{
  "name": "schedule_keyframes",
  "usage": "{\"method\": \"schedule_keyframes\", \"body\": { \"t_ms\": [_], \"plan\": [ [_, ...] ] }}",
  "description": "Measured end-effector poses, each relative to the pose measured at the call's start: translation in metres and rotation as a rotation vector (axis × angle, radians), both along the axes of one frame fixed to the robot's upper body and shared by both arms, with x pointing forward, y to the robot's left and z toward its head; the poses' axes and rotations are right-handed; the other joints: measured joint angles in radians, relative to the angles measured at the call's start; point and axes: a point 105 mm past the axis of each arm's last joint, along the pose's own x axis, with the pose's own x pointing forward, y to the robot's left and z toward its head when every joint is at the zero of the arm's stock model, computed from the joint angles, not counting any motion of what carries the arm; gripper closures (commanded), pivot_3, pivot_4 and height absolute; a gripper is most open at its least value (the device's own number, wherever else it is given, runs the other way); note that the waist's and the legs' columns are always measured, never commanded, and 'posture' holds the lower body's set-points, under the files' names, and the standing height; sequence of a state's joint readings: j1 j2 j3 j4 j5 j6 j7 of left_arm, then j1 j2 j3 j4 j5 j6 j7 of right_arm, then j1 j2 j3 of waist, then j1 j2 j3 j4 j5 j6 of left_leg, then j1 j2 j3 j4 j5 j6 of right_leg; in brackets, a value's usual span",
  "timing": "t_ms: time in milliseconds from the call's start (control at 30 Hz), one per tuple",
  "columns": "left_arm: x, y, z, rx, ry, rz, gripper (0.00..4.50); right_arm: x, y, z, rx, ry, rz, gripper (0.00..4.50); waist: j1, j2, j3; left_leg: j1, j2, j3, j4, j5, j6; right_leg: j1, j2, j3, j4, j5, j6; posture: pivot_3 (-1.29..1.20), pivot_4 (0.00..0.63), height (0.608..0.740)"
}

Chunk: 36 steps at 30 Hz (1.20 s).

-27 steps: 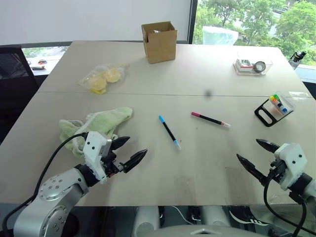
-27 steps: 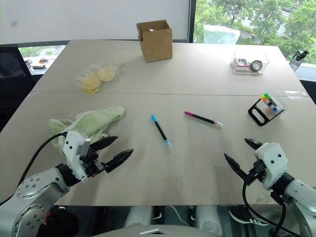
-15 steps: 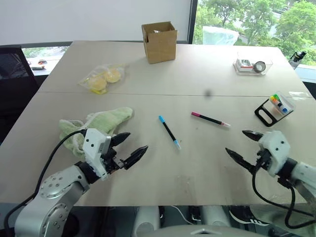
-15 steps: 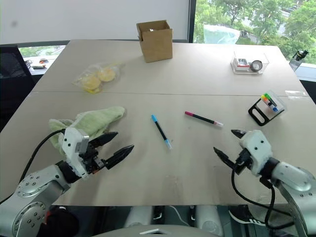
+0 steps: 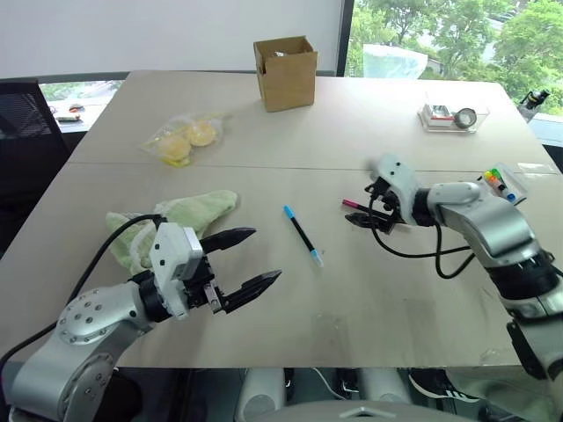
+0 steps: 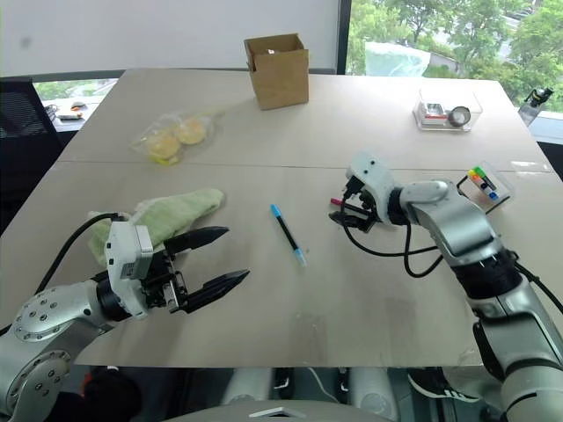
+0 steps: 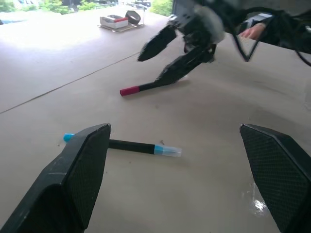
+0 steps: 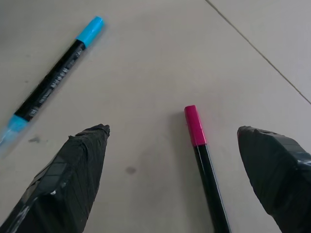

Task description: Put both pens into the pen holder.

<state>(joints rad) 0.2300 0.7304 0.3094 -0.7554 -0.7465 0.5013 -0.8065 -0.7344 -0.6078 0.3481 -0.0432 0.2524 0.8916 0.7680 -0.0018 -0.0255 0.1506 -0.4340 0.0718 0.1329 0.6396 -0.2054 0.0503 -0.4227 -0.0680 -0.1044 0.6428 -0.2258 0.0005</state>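
**Right gripper straddling the pink pen; both pens still on the table**

The right gripper (image 6: 349, 214) hangs low over the pink-ended pen (image 8: 206, 165), fingers spread wide, one on each side of the barrel. In the right wrist view the barrel runs lengthwise between the two fingers, magenta cap pointing away from the wrist. It lies flat on the table (image 5: 264, 132), long axis running from the gripper toward the pen holder (image 5: 503, 185), which sits well apart at the table's right edge.

The blue-ended pen (image 5: 302, 236) also lies flat, between the pink pen and the left gripper (image 5: 248, 260), on a diagonal, one blue end toward the cardboard box (image 5: 285, 73). The left gripper is spread too, holding nothing, aimed roughly at it.

Judgement: the right arm is clearly nearer the pink pen and the holder. The barrel runs along the fingers, so the wrist probably needs no turning for a closing pinch to catch it.
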Motion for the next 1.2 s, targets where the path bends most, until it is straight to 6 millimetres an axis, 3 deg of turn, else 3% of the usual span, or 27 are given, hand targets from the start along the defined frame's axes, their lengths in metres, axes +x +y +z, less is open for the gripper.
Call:
{"method": "schedule_keyframes", "body": {
  "t_ms": [167,367,500,633,767,900,1000,1200],
  "plan": [
    [-0.005,-0.003,0.004,0.005,0.001,-0.029,0.08,0.012,-0.015,-0.019,-0.108,0.078,-0.020,0.00,-0.004,0.001,0.001,0.000,-0.001,0.002,0.000,0.001,-0.002,0.000,0.000,-0.001,0.000,0.000,0.001,0.00,0.150,0.740],
    [-0.007,0.003,0.000,0.011,0.022,0.005,0.08,0.025,-0.027,-0.009,-0.143,0.077,-0.032,0.00,-0.011,0.002,0.001,0.002,0.001,0.002,0.000,-0.001,0.001,0.000,0.000,-0.002,0.001,0.000,0.001,0.00,0.150,0.740],
    [-0.013,0.000,-0.002,0.006,0.027,0.012,0.08,0.034,-0.021,-0.001,-0.220,0.044,-0.027,0.00,-0.015,0.002,0.001,0.002,0.002,0.002,0.000,-0.001,0.001,0.000,-0.001,-0.002,0.001,0.000,0.001,0.00,0.150,0.740],
    [-0.013,0.002,-0.003,-0.002,0.033,0.039,0.08,0.036,0.007,-0.002,-0.192,0.101,0.002,0.00,-0.015,0.002,0.001,0.002,0.002,0.002,0.000,0.001,-0.003,0.000,-0.001,-0.003,0.001,0.000,0.001,0.00,0.150,0.740],
    [-0.017,0.006,-0.007,-0.008,0.055,0.066,0.00,0.034,0.013,-0.018,-0.234,0.170,0.021,1.17,-0.009,0.003,0.001,0.001,0.000,0.002,0.000,0.001,-0.003,0.000,-0.002,-0.003,0.001,0.000,0.001,0.00,0.150,0.740],
    [-0.023,0.004,-0.005,-0.007,0.047,0.052,0.00,0.034,0.014,-0.019,-0.287,0.195,0.056,3.21,-0.011,0.002,0.001,0.002,0.000,0.002,0.002,-0.003,-0.003,0.000,-0.003,-0.003,0.001,-0.002,-0.002,0.00,0.150,0.740],
    [-0.025,0.004,-0.005,-0.015,0.045,0.048,0.00,0.034,0.012,-0.020,-0.321,0.200,0.071,4.44,-0.008,0.003,0.000,0.002,0.001,0.000,0.003,-0.003,-0.004,0.001,-0.003,-0.005,0.001,-0.002,-0.002,0.00,0.150,0.740],
    [-0.025,0.003,-0.004,-0.023,0.027,0.040,0.00,0.037,-0.006,-0.018,-0.317,0.122,0.065,4.44,0.000,0.004,0.000,0.001,0.000,-0.001,0.004,-0.003,-0.004,0.002,-0.004,-0.006,0.001,-0.002,-0.003,0.00,0.150,0.740]
  ]
}}
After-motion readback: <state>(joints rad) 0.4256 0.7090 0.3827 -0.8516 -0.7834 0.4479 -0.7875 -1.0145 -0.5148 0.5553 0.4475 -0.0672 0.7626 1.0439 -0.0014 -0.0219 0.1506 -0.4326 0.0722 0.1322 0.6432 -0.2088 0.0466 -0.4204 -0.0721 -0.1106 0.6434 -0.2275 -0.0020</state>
